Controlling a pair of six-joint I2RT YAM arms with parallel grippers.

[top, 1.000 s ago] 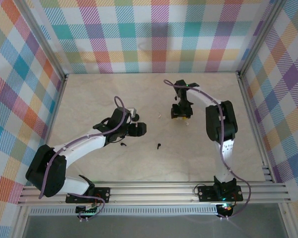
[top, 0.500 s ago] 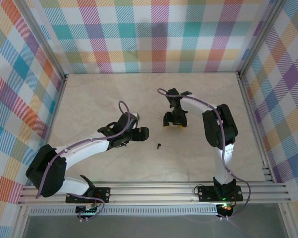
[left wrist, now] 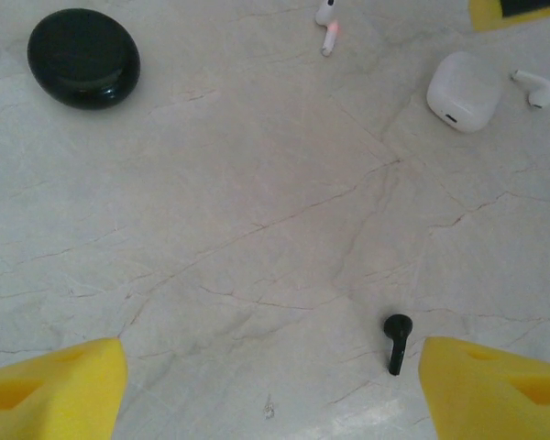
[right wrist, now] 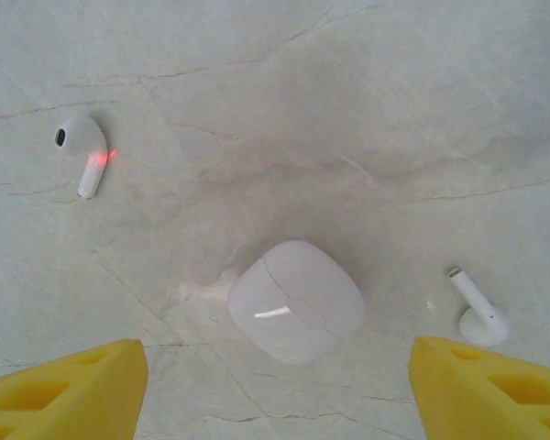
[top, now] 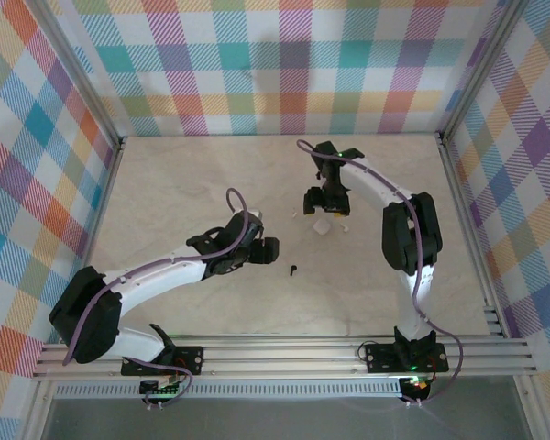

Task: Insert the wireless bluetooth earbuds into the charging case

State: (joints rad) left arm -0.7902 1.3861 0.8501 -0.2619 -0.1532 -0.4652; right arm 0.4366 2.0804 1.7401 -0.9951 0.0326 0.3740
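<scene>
Lying loose: the red-lit white earbud (right wrist: 84, 151) and the second white earbud (right wrist: 477, 312) are lying flat on the table (right wrist: 348, 110), one on either side of the white case and neither touching it. The black earbud (left wrist: 396, 341) is lying alone, nearer and further left, well apart from both cases.
White case: the white case (right wrist: 296, 301) is sitting right of the table's middle, and its lid is looking shut.
Black case: the black case (left wrist: 84, 58) is resting to the left of the white one, well apart from it, and is likewise looking shut.
Right pincer: the right pincer (right wrist: 275, 394) is hovering over the white case with its yellow fingers spread wide, gripping nothing.
Left pincer: the left pincer (left wrist: 273, 394) is hanging low over the table, also spread wide and empty. The black earbud is lying just ahead of it, close to one finger.
Step in hand: nothing is being held and no earbud is sitting in a case, so the task is seemingly only starting. Both arms appear to be lining up, the right on the white set and the left on the black earbud.
Next move: a lid is likely needing opening first. After that, a fine pinch on a tiny, flat-lying earbud is being called for, with the fingers closing squarely so it is not skidding away.
</scene>
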